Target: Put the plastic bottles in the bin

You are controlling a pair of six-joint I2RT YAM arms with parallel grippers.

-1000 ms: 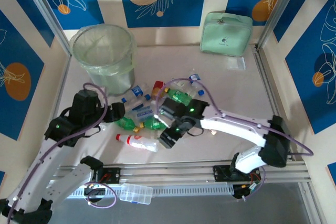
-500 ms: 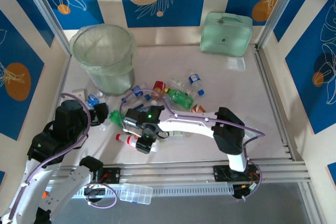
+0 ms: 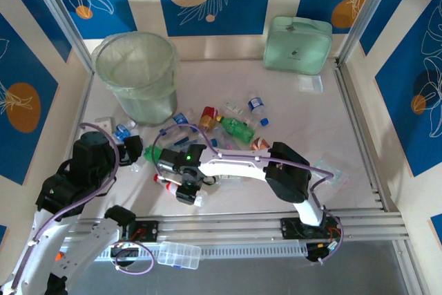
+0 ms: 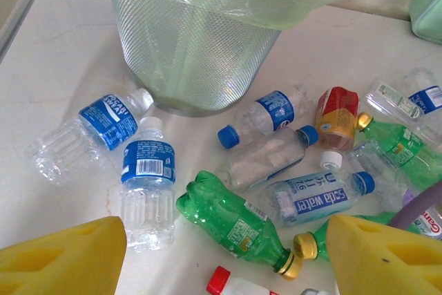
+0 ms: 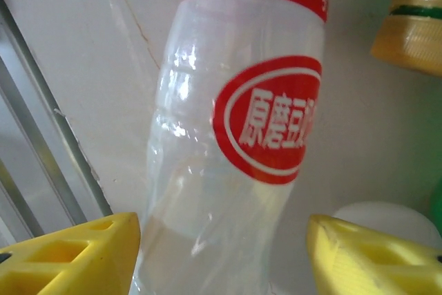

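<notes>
Nearest the arm bases, a clear box [image 3: 178,255] sits on the front rail, apart from the work.

Just beyond it, at the near edge of the counter [image 3: 304,122], a red-capped bottle [image 5: 235,136] lies on its side. The right end effector [image 3: 186,191] has reached across to the left and stands over it, astride its body. The fingers [image 5: 69,253] are partly spread on either side. A gap shows beside the right-hand one, so the bottle sits between the jaws but does not look gripped. Straddling the body rather than the cap gives the pads a broad, soft surface to squeeze.

Further left, the left end effector [image 4: 226,253] hangs wide open and empty, tilted toward the other bottles [image 4: 297,195]. From that pose it can pick a target. A green bottle [image 4: 235,222] lies closest under it.

The loose bottles are scattered across the middle of the counter, with several lying close to the foot of the bin [image 3: 138,98]. The bin stands upright at the far left, bag-lined and open-topped. I judge that any carry will need a lift over its tall rim.

A mint pouch [image 3: 297,45] leans against the back wall.
</notes>
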